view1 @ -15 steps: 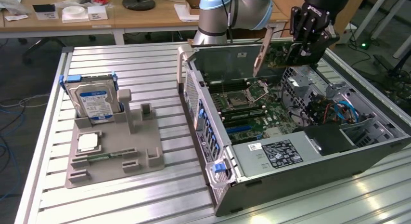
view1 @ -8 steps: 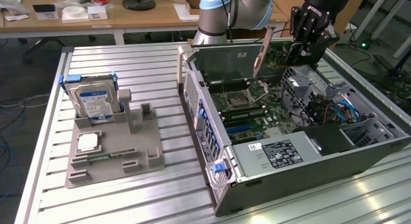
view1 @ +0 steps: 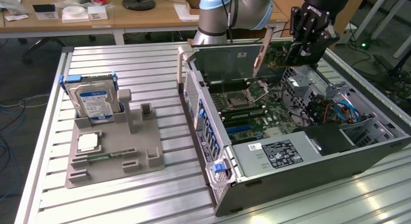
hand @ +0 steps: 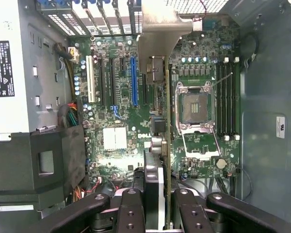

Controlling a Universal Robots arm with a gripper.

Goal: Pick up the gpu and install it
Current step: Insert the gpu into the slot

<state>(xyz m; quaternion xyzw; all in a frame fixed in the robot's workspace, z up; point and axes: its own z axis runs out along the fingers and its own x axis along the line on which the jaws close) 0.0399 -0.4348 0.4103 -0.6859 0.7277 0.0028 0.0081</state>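
While the gripper [view1: 301, 53] held the gpu [view1: 228, 60] clamped between its jaws above the motherboard [view1: 257, 113], the card was not yet seated.

Hard drive [view1: 93, 101] upright in grey fixture [view1: 146, 139] on slatted metal table [view1: 128, 65].

The hard drive [view1: 93, 101] (upright in its fixture [view1: 109, 166]) stands at the exterior view's left, computer case [view1: 301, 183] rightward — gpu [hand: 157, 39] over the motherboard [hand: 117, 109].
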